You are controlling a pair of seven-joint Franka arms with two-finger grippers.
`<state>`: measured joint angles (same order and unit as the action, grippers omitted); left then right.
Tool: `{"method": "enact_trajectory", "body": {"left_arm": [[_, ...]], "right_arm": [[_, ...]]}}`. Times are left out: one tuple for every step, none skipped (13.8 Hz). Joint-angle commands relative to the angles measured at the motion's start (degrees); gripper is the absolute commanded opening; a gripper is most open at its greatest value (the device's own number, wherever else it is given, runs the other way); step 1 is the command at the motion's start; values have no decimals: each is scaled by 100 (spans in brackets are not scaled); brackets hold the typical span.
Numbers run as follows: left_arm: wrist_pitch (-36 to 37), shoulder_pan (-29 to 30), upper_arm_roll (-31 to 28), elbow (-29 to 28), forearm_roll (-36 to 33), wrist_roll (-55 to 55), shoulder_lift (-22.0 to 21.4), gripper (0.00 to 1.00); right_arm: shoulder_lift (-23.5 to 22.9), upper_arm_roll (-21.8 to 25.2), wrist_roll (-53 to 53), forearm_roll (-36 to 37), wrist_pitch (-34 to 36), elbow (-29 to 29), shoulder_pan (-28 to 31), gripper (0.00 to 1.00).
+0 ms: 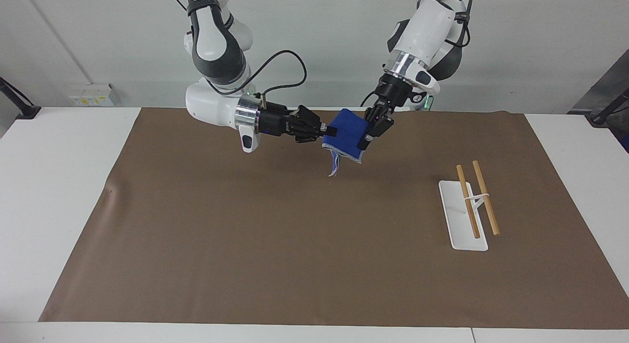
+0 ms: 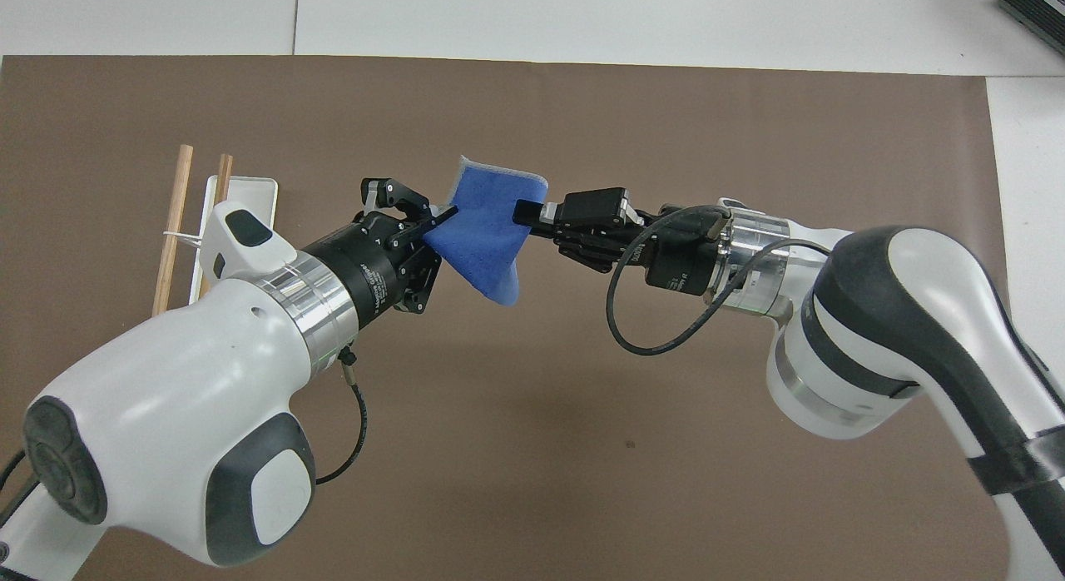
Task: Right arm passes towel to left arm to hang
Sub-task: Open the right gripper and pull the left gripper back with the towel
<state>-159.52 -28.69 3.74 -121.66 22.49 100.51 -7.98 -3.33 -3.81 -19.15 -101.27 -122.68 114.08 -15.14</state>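
Over brown mat (image 1: pixel 295 244): towel (image 1: pixel 348 132) btwn hands; L hand (image 1: pixel 366 139) clamps it; R hand (image 1: pixel 330 132) grip unclear.

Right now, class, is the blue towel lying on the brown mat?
No, the towel hangs in the air above the mat, with both arms' tools at its edges.

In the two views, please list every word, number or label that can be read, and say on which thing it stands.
No text can be read here.
Left gripper: white lettering on its black wrist collar, too small and blurred to read.
Right gripper: pale lettering on its black body, also unreadable.
Towel, rack, brown mat: no writing visible.
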Motion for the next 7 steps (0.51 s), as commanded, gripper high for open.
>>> {"method": "enact_trajectory", "body": {"left_arm": [[-17, 179, 21, 46, 45, -84, 51, 0], [-26, 223, 13, 46, 45, -92, 51, 0], [-26, 336, 21, 46, 45, -136, 60, 0], [-26, 372, 21, 46, 45, -206, 69, 0], [-26, 381, 13, 38, 45, -233, 69, 0], [-26, 434, 13, 20, 45, -233, 69, 0], [-26, 460, 21, 3, 45, -233, 69, 0]], "right_arm": [[324, -41, 200, -121, -719, 97, -138, 100], [377, -41, 270, -60, -888, 97, -147, 100], [395, -41, 280, 19, -985, 97, -148, 100], [404, -32, 288, 264, -1047, 97, -148, 100], [404, -15, 367, 727, -1204, 97, -139, 100], [404, -15, 524, 1332, -1458, 88, -121, 100], [395, -15, 804, 1904, -1730, 88, -121, 100]]}}
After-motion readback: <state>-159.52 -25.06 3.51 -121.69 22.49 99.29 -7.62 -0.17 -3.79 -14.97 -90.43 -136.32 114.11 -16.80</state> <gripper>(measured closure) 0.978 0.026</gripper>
